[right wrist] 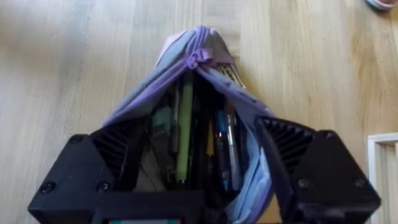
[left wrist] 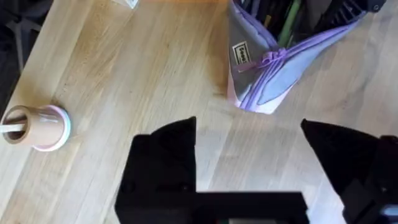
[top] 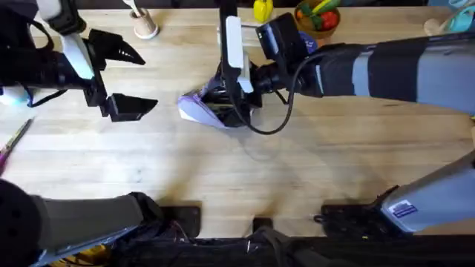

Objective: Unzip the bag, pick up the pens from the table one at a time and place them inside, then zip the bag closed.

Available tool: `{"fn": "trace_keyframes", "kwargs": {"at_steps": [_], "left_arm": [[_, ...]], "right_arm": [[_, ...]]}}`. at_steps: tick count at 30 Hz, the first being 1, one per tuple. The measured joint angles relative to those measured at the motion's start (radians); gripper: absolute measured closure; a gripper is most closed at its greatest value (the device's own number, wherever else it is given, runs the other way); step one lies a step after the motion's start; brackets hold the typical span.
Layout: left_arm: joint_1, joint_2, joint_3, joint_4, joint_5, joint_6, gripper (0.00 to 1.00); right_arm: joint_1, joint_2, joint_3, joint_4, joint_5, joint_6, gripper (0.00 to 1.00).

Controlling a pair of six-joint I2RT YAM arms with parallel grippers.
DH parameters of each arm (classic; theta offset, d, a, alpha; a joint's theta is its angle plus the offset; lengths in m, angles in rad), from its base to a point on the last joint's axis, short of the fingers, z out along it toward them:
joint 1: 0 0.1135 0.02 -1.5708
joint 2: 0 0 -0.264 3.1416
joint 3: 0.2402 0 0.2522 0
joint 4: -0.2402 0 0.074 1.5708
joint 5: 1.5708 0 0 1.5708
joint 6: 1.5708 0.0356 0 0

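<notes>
The lavender bag (top: 194, 110) lies mid-table with its zipper open. Inside it, several pens stand side by side, among them a light-green pen (right wrist: 185, 124). My right gripper (top: 225, 104) reaches in from the right and is open, its fingers (right wrist: 118, 149) straddling the bag's open end (right wrist: 202, 74). The zipper pull (right wrist: 202, 57) sits at the far, closed end. My left gripper (top: 148, 80) hovers open and empty left of the bag (left wrist: 273, 68). Another slim pen (top: 15, 141) lies on the table (top: 245, 170) at its far left edge.
A small cup (top: 145, 26) with a stick in it stands at the back left, also in the left wrist view (left wrist: 37, 127). A yellow object (top: 262, 9) and a bowl of fruit (top: 319, 18) sit at the back. The front half of the tabletop is bare wood.
</notes>
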Motion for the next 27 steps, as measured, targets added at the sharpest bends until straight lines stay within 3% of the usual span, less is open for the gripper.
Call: {"fn": "trace_keyframes", "kwargs": {"at_steps": [12, 21, 27], "left_arm": [[0.0, 0.0, 0.0, 0.011, 0.0, 0.0, 0.007], [0.0, 0.0, 0.0, 0.011, -0.012, 0.001, 0.008], [0.0, 0.0, 0.0, 0.01, -0.037, 0.001, 0.007]], "right_arm": [[0.0, 0.0, 0.006, -0.036, 0.0, 0.082, 0.005], [0.001, -0.013, 0.062, -0.093, 0.032, 0.5, 0.004], [0.002, -0.053, 0.215, -0.309, 0.057, 0.666, 0.005]]}}
